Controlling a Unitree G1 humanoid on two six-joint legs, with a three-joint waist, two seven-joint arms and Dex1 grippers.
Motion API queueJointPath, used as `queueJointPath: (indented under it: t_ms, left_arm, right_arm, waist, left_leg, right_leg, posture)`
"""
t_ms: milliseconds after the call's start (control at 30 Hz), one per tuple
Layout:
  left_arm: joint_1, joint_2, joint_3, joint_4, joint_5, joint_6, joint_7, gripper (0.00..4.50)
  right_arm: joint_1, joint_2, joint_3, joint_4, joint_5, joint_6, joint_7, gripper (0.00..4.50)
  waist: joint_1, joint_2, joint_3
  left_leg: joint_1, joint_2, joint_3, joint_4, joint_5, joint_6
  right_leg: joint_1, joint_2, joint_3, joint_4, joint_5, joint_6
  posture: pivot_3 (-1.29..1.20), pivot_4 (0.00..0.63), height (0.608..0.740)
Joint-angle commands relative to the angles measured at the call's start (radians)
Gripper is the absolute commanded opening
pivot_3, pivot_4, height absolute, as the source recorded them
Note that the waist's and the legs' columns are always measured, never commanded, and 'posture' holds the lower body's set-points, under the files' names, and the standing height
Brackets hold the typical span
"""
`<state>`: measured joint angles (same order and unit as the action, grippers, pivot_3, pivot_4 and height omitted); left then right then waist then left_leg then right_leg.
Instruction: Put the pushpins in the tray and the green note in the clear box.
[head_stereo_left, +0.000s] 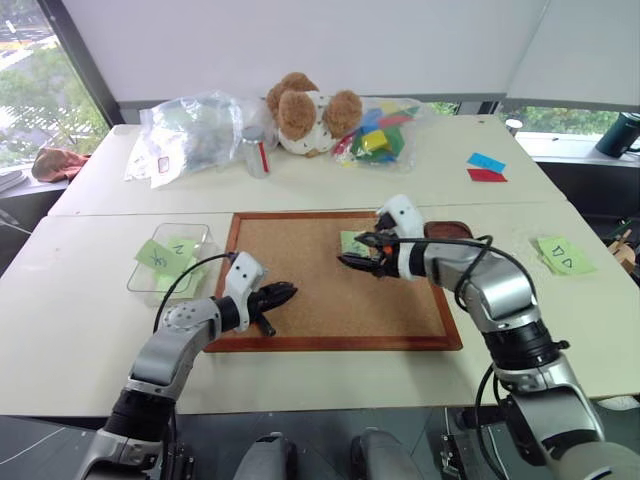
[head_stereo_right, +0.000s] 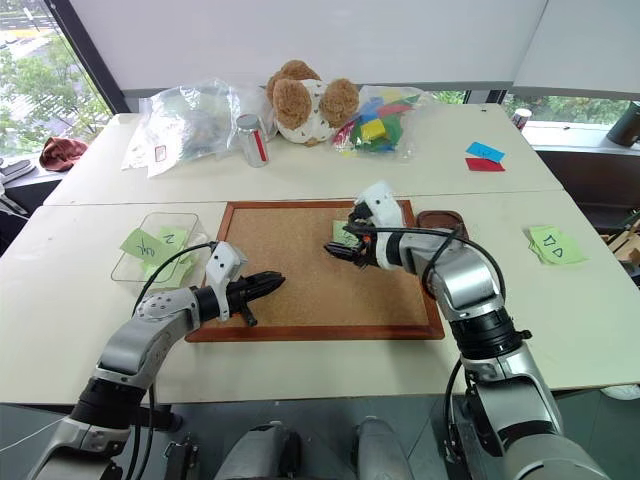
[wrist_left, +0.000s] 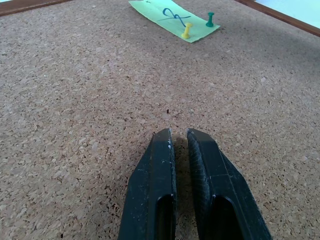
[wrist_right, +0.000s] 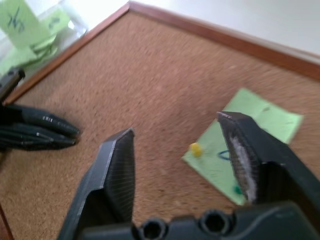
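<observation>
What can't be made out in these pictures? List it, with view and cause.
Pushpins: head views, too small, behind the right gripper.
Tray inside: head views, partly covered by the right arm.
Green note squiggle: right wrist view, blurred, a finger across it.
Scribbles on the notes in the clear box: head views, too small.
</observation>
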<state>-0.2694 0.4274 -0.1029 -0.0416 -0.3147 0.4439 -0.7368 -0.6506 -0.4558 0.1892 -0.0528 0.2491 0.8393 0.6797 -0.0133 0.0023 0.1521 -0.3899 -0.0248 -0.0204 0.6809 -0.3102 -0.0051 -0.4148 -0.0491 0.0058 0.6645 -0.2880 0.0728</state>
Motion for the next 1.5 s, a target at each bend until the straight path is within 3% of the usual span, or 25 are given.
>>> queueJointPath:
  t_ms: [33, 567, 800, 1033, 1500]
  left_arm:
    - [0.027, 0.010, 0.002, 0.004, 0.010, 0.023, 0.006, 0.47]
    - [0.040, 0.014, 0.003, -0.012, 0.007, 0.032, 0.010, 0.47]
    - [0.036, 0.014, 0.002, -0.008, 0.008, 0.030, 0.009, 0.47]
    - [0.036, 0.016, 0.002, -0.009, 0.008, 0.032, 0.007, 0.47]
    - [0.046, 0.019, -0.008, -0.012, 0.007, 0.052, 0.001, 0.47]
  right_arm:
    - [0.004, -0.012, 0.017, 0.029, -0.040, -0.066, -0.001, 3.12]
    - [-0.001, -0.009, -0.013, 0.150, -0.069, -0.138, 0.000, 3.12]
    - [-0.004, -0.006, -0.034, 0.151, -0.060, -0.132, 0.000, 0.03]
    - [-0.009, -0.009, -0.041, 0.144, -0.061, -0.121, 0.001, 0.03]
    - [-0.065, -0.066, -0.197, 0.040, 0.010, -0.011, -0.037, 0.03]
  waist:
    - [0.000, 0.000, 0.000]
    - [-0.002, 0.000, 0.000]
    - [-0.002, 0.000, 0.000]
    - [-0.002, 0.000, 0.000]
    - [-0.001, 0.000, 0.000]
  left_leg:
    - [0.000, 0.000, 0.000, 0.000, 0.000, 0.000]
    - [0.000, 0.000, 0.000, -0.001, 0.000, 0.000]
    - [0.000, 0.000, 0.000, -0.001, 0.000, 0.000]
    - [0.000, 0.000, 0.000, -0.002, 0.000, 0.000]
    - [0.000, 0.000, 0.000, -0.003, 0.000, 0.000]
  right_leg:
    - [0.000, 0.000, 0.000, 0.000, 0.000, 0.000]
    - [0.000, 0.000, 0.000, 0.000, 0.000, 0.000]
    - [0.000, 0.000, 0.000, -0.001, 0.000, 0.000]
    - [0.000, 0.000, 0.000, -0.001, 0.000, 0.000]
    - [0.000, 0.000, 0.000, -0.003, 0.000, 0.000]
  posture:
    - [0.00, 0.150, 0.740]
    - [0.00, 0.150, 0.740]
    - [0.00, 0.150, 0.740]
    - [0.00, 0.150, 0.740]
    - [0.00, 0.150, 0.740]
